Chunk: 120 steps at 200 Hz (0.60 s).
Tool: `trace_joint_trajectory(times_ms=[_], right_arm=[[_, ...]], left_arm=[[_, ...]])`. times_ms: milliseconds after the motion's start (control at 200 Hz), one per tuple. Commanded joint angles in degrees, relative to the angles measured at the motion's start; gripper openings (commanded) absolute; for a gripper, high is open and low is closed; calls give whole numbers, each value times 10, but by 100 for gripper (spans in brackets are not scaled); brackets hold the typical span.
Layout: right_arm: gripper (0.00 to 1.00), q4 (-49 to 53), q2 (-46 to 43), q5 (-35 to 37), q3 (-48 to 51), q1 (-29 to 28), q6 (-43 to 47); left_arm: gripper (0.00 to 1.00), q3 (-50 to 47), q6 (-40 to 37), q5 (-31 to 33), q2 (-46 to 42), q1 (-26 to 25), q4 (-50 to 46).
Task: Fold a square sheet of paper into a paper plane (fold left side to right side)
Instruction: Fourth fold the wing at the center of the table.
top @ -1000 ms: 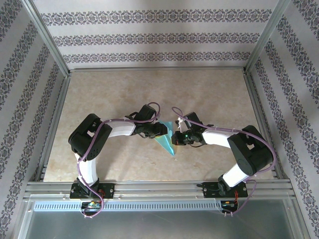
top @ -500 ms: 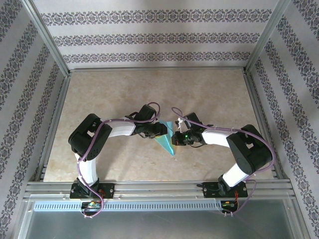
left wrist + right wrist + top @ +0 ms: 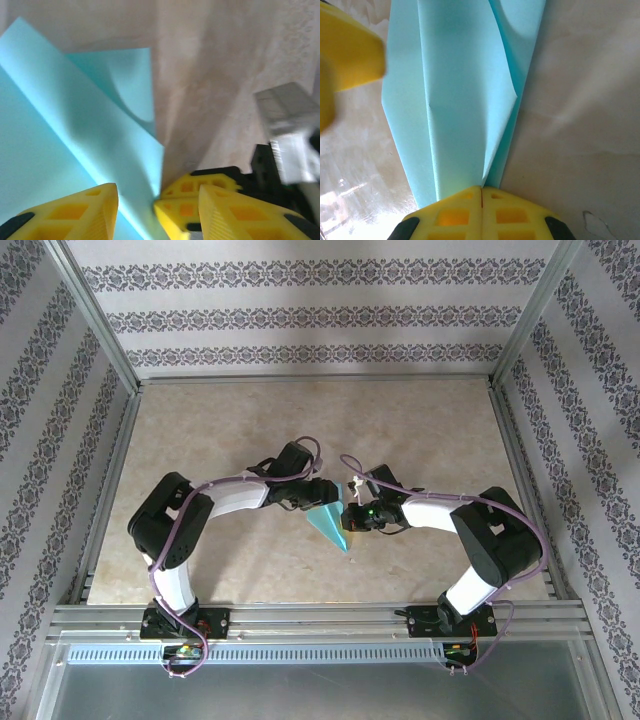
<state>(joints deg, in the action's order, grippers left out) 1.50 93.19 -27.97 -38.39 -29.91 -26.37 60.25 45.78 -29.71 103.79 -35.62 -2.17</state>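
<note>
On the beige marbled table (image 3: 250,430), the slim cyan folded paper plane (image 3: 330,520) lies between the grippers. The right gripper (image 3: 481,200) is closed on its right edge. The left gripper (image 3: 156,195) is spread wide astride its edge and holds nothing. Fold the left flap across evenly, with the right edge pinned.

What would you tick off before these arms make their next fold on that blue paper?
1. Right end effector shut on the paper plane: ok.
2. Left end effector open, paper edge between its fingers: ok.
3. Lengthwise creases straight: ok.
4. Flaps lying flat: not ok, one bows upward.
5. Gap between the two end effectors: cannot tell, they sit very close.
</note>
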Motion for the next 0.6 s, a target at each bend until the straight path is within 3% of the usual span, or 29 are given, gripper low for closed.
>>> trace_joint_trajectory(times_ms=[0, 190, 595], right_arm=[[0, 53, 33, 38, 9, -11, 16], [0, 55, 35, 39, 7, -12, 16], [0, 73, 36, 43, 0, -13, 22]], left_arm=[[41, 12, -16, 1, -13, 1, -17], [19, 19, -2, -46, 27, 0, 30], [12, 46, -33, -4, 84, 1, -41]])
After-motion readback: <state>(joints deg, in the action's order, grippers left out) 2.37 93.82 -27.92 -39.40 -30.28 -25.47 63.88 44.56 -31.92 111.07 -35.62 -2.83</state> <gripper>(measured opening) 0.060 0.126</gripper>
